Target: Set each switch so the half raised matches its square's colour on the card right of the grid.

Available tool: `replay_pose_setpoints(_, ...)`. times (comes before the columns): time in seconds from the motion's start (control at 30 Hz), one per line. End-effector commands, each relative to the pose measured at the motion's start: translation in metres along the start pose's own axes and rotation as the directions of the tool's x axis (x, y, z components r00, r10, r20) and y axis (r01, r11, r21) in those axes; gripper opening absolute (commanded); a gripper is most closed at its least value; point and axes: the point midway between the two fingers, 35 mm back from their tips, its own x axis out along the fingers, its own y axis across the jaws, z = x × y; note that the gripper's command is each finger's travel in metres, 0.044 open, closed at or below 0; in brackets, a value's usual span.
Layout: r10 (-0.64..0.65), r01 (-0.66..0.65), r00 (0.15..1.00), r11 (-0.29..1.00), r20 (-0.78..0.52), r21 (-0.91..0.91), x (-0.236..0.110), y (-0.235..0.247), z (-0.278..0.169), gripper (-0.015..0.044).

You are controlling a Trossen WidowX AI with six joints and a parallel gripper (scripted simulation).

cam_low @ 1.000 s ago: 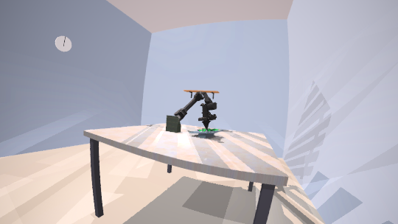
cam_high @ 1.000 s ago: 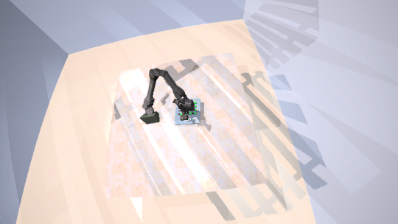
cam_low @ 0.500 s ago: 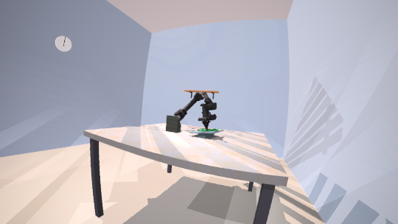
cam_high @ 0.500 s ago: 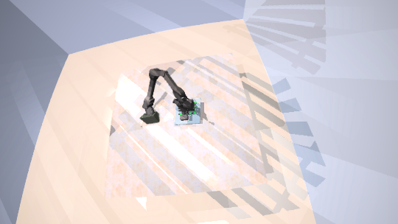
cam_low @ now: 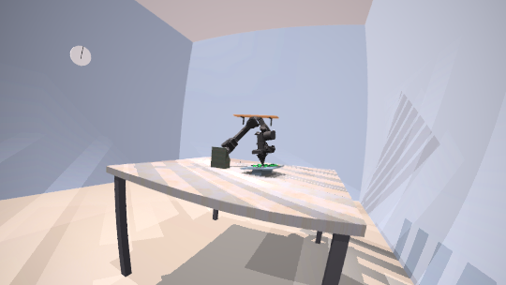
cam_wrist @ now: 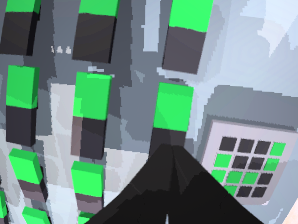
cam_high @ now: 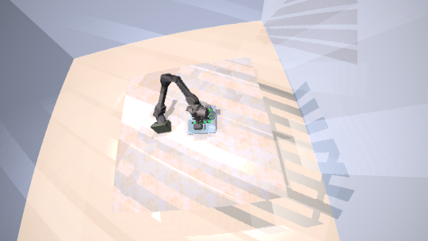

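Blue-grey walls (cam_low: 281,80) with a round clock (cam_low: 81,55), beige floor (cam_low: 56,225), dark-legged striped table (cam_low: 300,206).

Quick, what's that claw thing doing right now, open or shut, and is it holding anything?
Gripper: shut, fingers pressed together, holding nothing; its tip is over a green-and-grey switch.

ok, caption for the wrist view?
Closed gripper poised over a right-column rocker switch, reference card at right.
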Motion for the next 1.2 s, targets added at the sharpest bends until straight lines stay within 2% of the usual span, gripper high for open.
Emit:
replay_pose_setpoints(0.0, 0.007, -0.007, 1.000, 1.000, -0.002, 0.007, 0.0020, 0.0009, -0.0009, 0.0000)
replay_pose_setpoints(1.17, 0.007, -0.007, 1.000, 1.000, -0.002, 0.007, 0.0066, 0.0010, -0.0011, 0.0000)
